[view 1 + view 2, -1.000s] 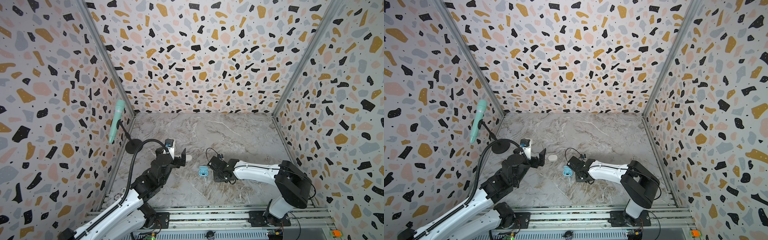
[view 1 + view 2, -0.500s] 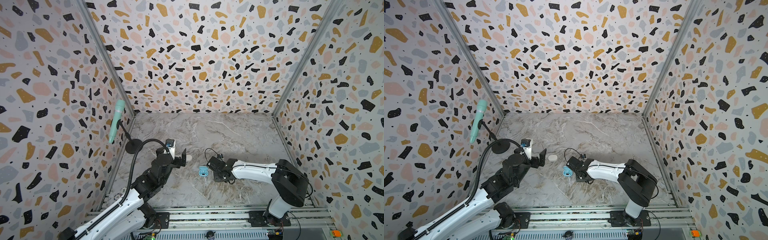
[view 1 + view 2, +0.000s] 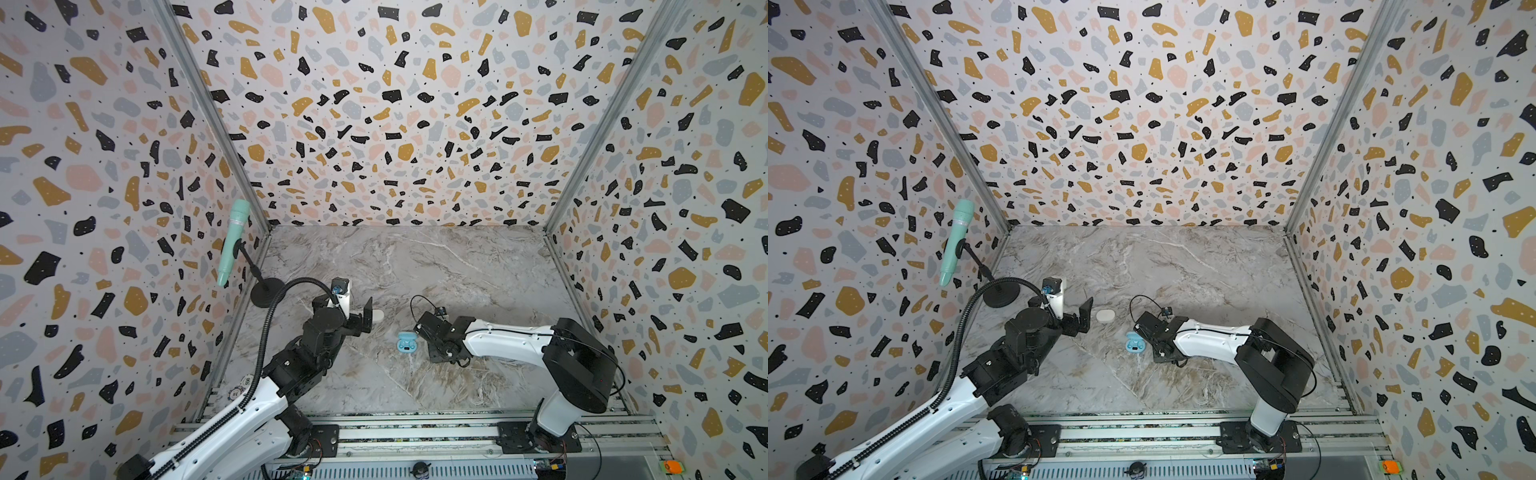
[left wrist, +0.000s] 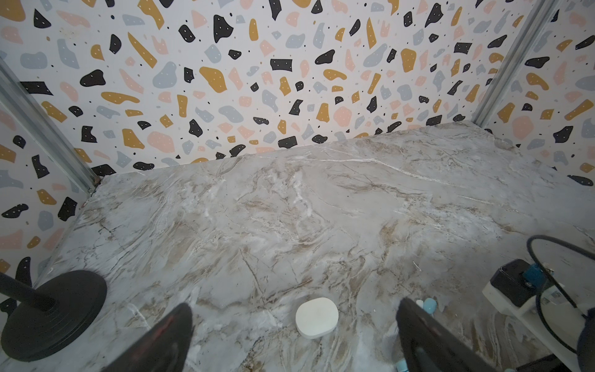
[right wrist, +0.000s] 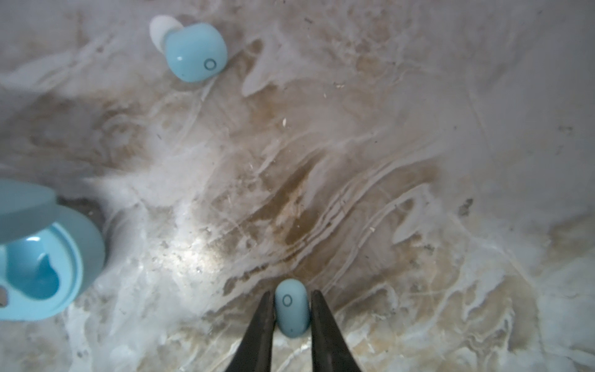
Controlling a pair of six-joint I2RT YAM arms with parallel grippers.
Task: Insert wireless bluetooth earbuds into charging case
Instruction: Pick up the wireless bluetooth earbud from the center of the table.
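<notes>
The right pincer (image 5: 292, 292) is narrowed onto a blue earbud (image 5: 292, 310), its two dark fingers (image 5: 262, 325) pressed against the bud's sides, low over the marble-patterned bench (image 5: 418, 161). From this close it is hard to say whether the bud rests on the surface or has just cleared it.

Near by, to one side, sits the blue case (image 5: 48, 257), its lid (image 5: 25, 206) raised and one moulded hollow showing. In both top views the blue case (image 3: 404, 341) (image 3: 1133, 343) sits just beside the right arm's tip, near the middle of the bench. A second blue earbud (image 5: 194, 51), its white tip showing, lies on the bench apart from both the pincer and the case.

Across the bench, the left pincer (image 4: 293, 304) hangs above the surface, spread wide with nothing between its fingers. Just beyond it a closed white case (image 4: 317, 317) lies flat on the bench, apart from the blue one.

By the left wall, a mint-green microphone (image 3: 232, 245) tilts on a black stand (image 3: 266, 291) whose round foot rests at the bench's edge.
</notes>
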